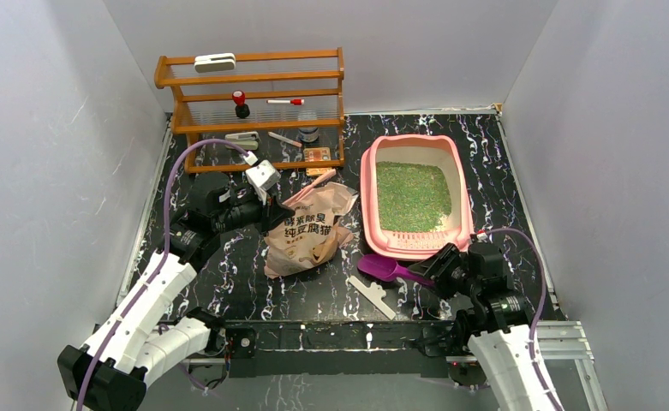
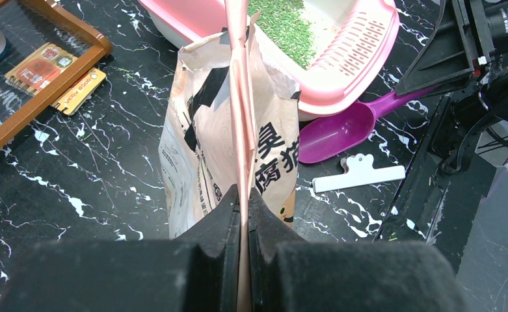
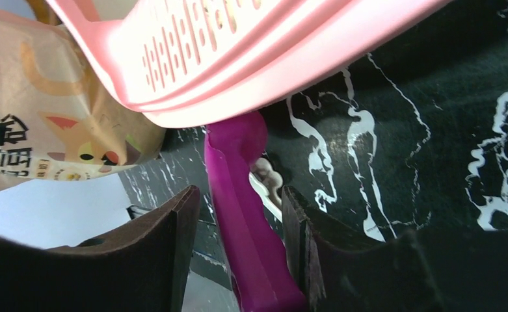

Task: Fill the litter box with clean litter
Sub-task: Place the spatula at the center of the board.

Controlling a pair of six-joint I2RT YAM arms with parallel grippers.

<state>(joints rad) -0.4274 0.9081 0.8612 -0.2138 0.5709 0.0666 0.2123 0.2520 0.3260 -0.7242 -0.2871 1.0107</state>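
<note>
two arms are reaching over the black marbled table [image 1: 228,291] in the top view. the litter box [image 1: 370,193] is sitting at the right rear of the table, and the clean litter [image 1: 412,195] is lying as a flat green layer across its floor. the left gripper [image 1: 272,214] is holding up the top of a crumpled beige bag [image 1: 307,231], which is sitting just left of the box and in front of a wooden shelf rack [image 1: 253,103]. the right gripper [image 1: 435,262] is sitting low by the box's near rim, at the handle of a purple scoop [image 1: 380,267]. a white clip [image 1: 373,295] is lying just in front of the scoop.

in the left wrist view, the left gripper [image 2: 243,192] is pinching a pink strip [image 2: 237,97] along the bag's top edge, its jaws pressing flat against it. beyond the bag [image 2: 199,143], the litter box [image 2: 361,65] is showing its slotted near rim and a patch of clean litter [image 2: 280,19].

in the right wrist view, the right gripper [image 3: 241,195] is straddling the purple scoop [image 3: 244,214] with its fingers [image 3: 166,260] standing partly apart. a dark gap is showing beside the handle, so nothing is being clamped. the handle is running under the litter box [image 3: 238,71] rim.
</note>
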